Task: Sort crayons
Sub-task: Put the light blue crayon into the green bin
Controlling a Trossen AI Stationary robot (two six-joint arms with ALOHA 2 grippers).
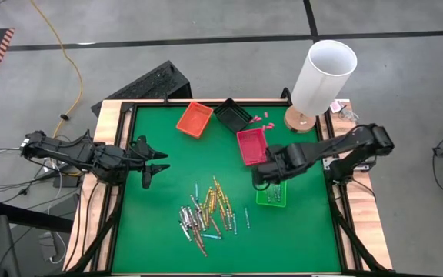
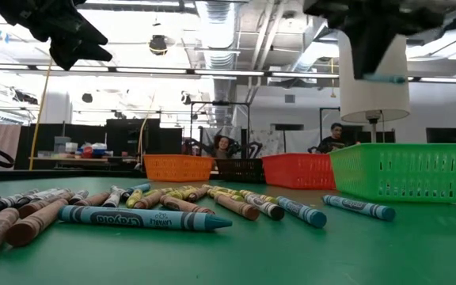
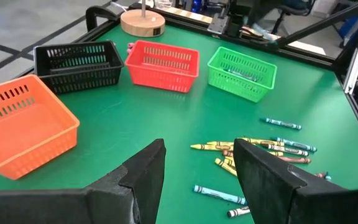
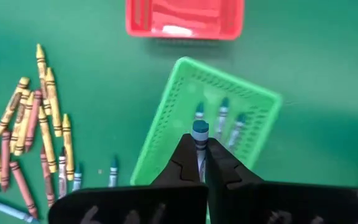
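The right gripper [image 4: 199, 163] is positioned above the green basket [image 1: 272, 195], on the right half of the green table [image 1: 160, 223]. Its jaws are closed on one blue-green crayon [image 4: 199, 140], which is held level between the fingertips with its flat end protruding. In the low view the same crayon [image 2: 385, 78] is seen projecting sideways from the gripper, well above the basket rim. Three crayons of a similar blue-green colour [image 4: 221, 118] are seen lying inside the green basket.

The left gripper [image 1: 154, 163] is held over the left part of the table, apart from the pile. Its jaws are partly open and nothing is held between them; in the left wrist view, both dark fingers [image 3: 263, 171] are seen with crayons from the pile showing between them.

The remaining crayons [image 1: 206, 215] are scattered loosely near the middle of the table, toward its near edge, in yellow, blue, grey and brown-red. A few blue ones [image 1: 245, 218] lie apart, at the side nearer the green basket.

The red basket [image 1: 251, 145], black basket [image 1: 232, 115] and orange basket [image 1: 194, 118] are placed along the far side. A lamp with a white shade [image 1: 323, 75] stands at the far right corner
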